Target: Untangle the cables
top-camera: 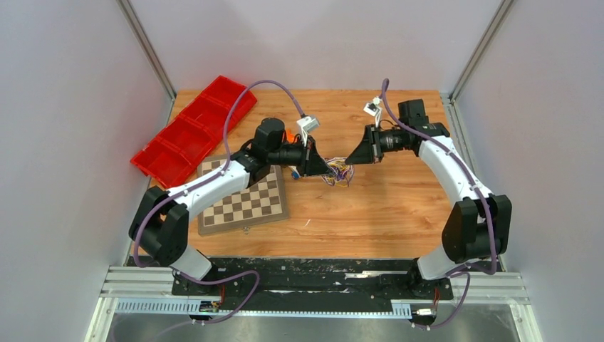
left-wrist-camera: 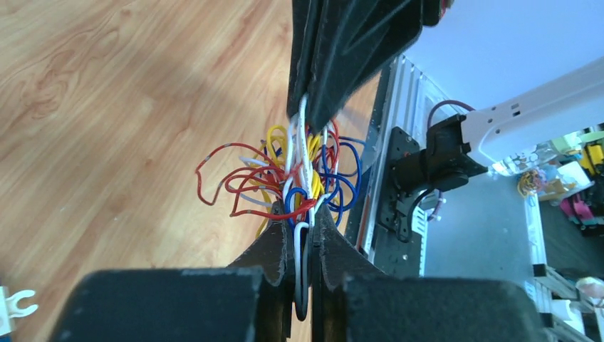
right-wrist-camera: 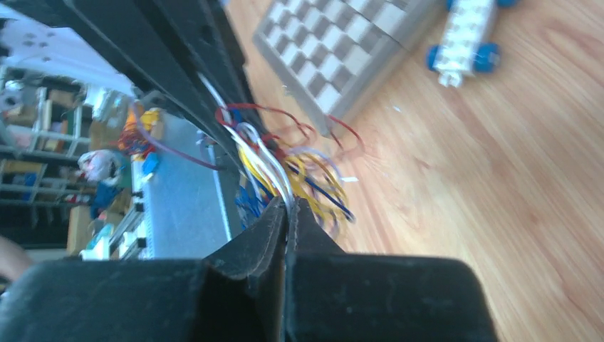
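Note:
The cables [top-camera: 339,173] are a tangled bunch of thin red, blue, yellow and white wires hanging high above the middle of the wooden table, between the two grippers. My left gripper [top-camera: 328,168] comes in from the left. In its wrist view it [left-wrist-camera: 299,214] is shut on a white and a dark strand looping down between the jaws, with the rest of the bunch [left-wrist-camera: 285,174] beyond. My right gripper [top-camera: 350,158] faces it from the right and is shut [right-wrist-camera: 288,204] on white strands of the bunch [right-wrist-camera: 306,171]. The two gripper tips stand close together, apart.
A chessboard [top-camera: 246,203] lies under the left arm. A red compartment tray [top-camera: 192,132] leans at the back left. A white toy with blue wheels [right-wrist-camera: 466,35] sits beside the board. A small white clip [left-wrist-camera: 14,306] lies on the wood. Grey walls enclose the table.

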You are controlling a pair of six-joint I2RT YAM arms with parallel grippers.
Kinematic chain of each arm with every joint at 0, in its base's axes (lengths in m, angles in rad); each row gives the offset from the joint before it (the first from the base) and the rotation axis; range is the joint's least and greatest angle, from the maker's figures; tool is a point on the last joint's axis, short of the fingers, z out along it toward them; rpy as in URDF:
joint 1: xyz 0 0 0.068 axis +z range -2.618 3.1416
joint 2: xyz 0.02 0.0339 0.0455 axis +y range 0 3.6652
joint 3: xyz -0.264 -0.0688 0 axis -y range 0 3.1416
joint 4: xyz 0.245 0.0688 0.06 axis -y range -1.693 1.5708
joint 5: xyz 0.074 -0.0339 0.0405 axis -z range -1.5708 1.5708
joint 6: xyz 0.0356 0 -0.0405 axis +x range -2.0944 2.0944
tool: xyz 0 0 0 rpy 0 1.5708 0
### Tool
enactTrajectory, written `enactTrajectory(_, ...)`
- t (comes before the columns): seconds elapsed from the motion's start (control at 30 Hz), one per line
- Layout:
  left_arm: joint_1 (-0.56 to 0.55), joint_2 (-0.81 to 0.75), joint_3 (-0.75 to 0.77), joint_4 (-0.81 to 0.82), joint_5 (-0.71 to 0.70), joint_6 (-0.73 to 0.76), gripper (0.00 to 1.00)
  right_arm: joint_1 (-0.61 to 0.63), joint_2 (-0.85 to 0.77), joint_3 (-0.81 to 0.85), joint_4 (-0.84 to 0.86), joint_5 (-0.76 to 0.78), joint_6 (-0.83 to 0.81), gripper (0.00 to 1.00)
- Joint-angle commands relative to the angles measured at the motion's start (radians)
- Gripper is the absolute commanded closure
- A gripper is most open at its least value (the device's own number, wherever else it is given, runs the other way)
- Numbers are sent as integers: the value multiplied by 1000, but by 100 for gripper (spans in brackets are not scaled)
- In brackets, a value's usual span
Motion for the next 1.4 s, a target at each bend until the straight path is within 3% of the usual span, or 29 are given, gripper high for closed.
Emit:
enactTrajectory(0.0, 64, -71, -17, -113, 0, 52, 100, -174, -64, -42, 18, 207, -29, 100)
enactTrajectory(0.23, 153, -61, 20, -324, 3, 141, 100, -269, -129, -48, 14, 373, -100, 100)
enactTrajectory(0.33, 156, -55, 31, -348, 35, 154, 100, -265, -137, -49, -13, 244, -132, 96)
enactTrajectory(0.37, 156, -55, 34, -322, 73, 134, 100, -256, -130, -45, -31, 184, -133, 75)
enactTrajectory(0.4, 152, -52, 40, -292, 105, 104, 100, -233, -122, -45, -39, 120, -123, 36)
enactTrajectory(0.43, 144, -44, 46, -281, 116, 81, 99, -198, -118, -45, -40, 88, -114, 15)
enactTrajectory(0.47, 139, -38, 67, -275, 130, 73, 98, -180, -115, -46, -33, 82, -101, 2)
enactTrajectory(0.53, 122, -13, 109, -283, 155, 53, 95, -65, -108, -41, -2, 105, -74, 0)
enactTrajectory(0.67, 79, 38, 174, -293, 209, 21, 92, 48, -78, -32, 75, 129, -1, 0)
enactTrajectory(0.73, 65, 44, 185, -280, 224, 1, 92, 77, -52, -23, 85, 115, 2, 4)
enactTrajectory(0.87, 61, 35, 184, -279, 236, -13, 92, 96, -18, -22, 85, 52, 15, 37)
enactTrajectory(0.9, 62, 31, 178, -285, 228, -2, 92, 96, -16, -23, 85, 36, 19, 48)
enactTrajectory(0.97, 67, 15, 158, -292, 207, 9, 86, 96, -17, -20, 87, 21, 26, 84)
enactTrajectory(1.0, 75, -2, 144, -285, 196, -3, 70, 96, -19, -17, 88, 28, 30, 98)
enactTrajectory(1.03, 83, -14, 112, -250, 179, -17, 61, 95, -23, -15, 91, 36, 37, 100)
enactTrajectory(1.07, 100, -43, 90, -228, 171, -50, 43, 95, -26, -14, 96, 39, 47, 100)
enactTrajectory(1.13, 128, -89, 20, -159, 143, -100, 26, 89, -35, -14, 115, 33, 78, 100)
enactTrajectory(1.2, 149, -127, -50, -87, 131, -137, 15, 81, -42, -24, 154, 23, 128, 100)
enactTrajectory(1.37, 160, -152, -128, 7, 100, -207, 11, 67, -27, -88, 265, -58, 295, 100)
